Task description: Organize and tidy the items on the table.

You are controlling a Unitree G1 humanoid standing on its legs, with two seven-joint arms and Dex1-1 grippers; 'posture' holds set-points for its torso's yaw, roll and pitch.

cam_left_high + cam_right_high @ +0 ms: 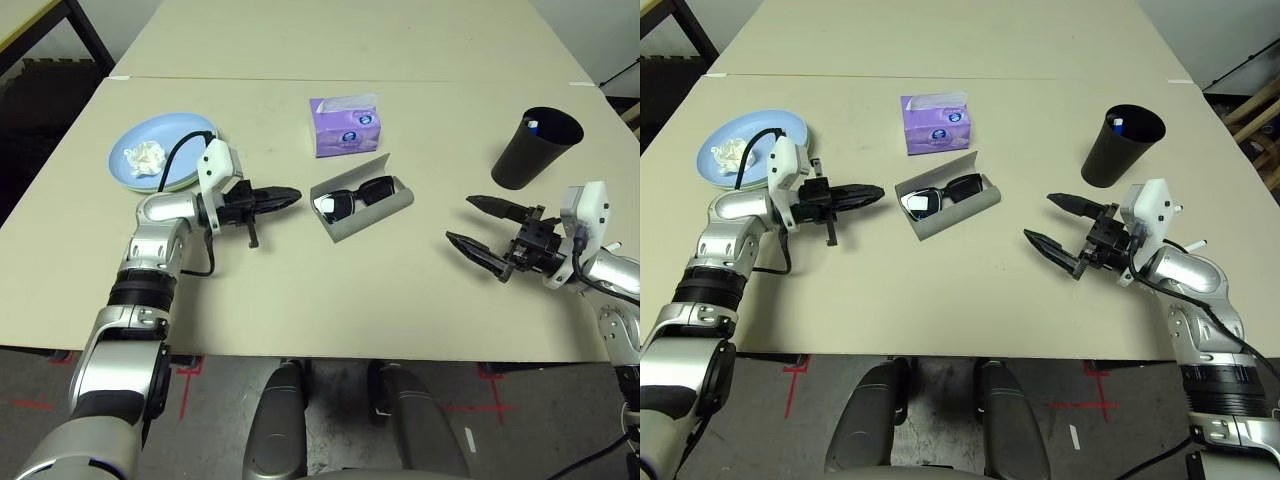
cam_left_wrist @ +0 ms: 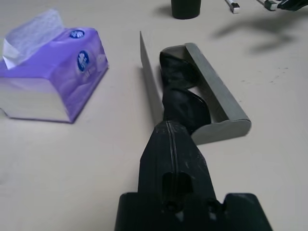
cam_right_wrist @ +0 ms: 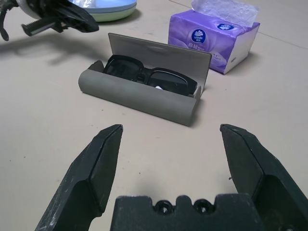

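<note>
Our left gripper (image 1: 288, 196) is closed and empty, aimed at the open glasses case (image 1: 362, 208), likely to nudge its lid; our right gripper (image 1: 1060, 222) waits spread wide.

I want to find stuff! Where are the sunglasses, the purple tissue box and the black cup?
black sunglasses (image 3: 147, 77): right wrist view, on the frame's bridge.
purple tissue box (image 1: 346, 129): left eye view, on its front face.
black cup (image 1: 1118, 150): right eye view, on its outer wall.

silver forearms, black jaws, black cables
</note>
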